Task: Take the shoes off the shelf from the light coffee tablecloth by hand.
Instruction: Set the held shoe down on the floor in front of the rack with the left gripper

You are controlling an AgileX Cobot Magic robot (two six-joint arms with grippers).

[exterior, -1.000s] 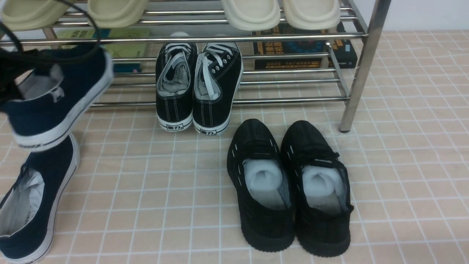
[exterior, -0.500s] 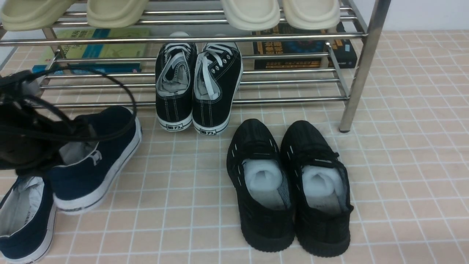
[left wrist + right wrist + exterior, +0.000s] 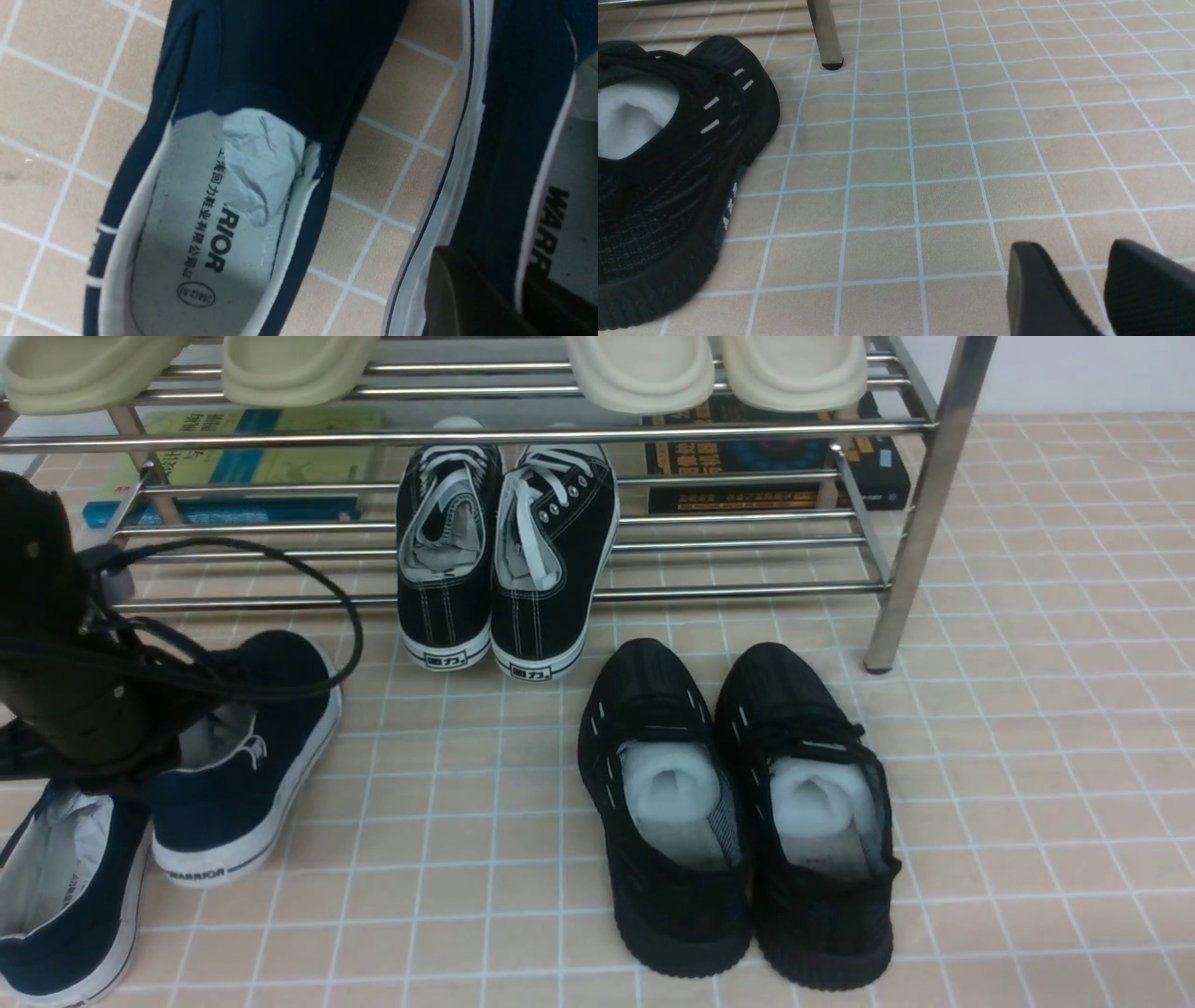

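Note:
Two navy-blue shoes lie on the light coffee tablecloth [image 3: 1027,756] at the front left, off the chrome shelf [image 3: 920,523]. One shoe [image 3: 252,775] rests beside the other shoe [image 3: 65,896], heel toward me. My left gripper [image 3: 187,737] is shut on the side wall of the nearer-to-shelf shoe [image 3: 509,140], one finger outside and one inside, as the left wrist view shows around the gripper [image 3: 504,280]. The second shoe [image 3: 224,186] lies free next to it. My right gripper [image 3: 1083,266] hangs open over bare cloth, holding nothing.
Black lace-up sneakers [image 3: 504,569] lean on the shelf's lower rods. A pair of all-black knit shoes [image 3: 738,812] stands on the cloth in front. Cream slippers [image 3: 644,369] sit on the top tier, books [image 3: 775,467] behind. A shelf leg [image 3: 825,35] stands near the right gripper.
My left gripper has come down and forward with the navy shoe, from in front of the shelf to the cloth beside the other navy shoe. Its grip has not changed.

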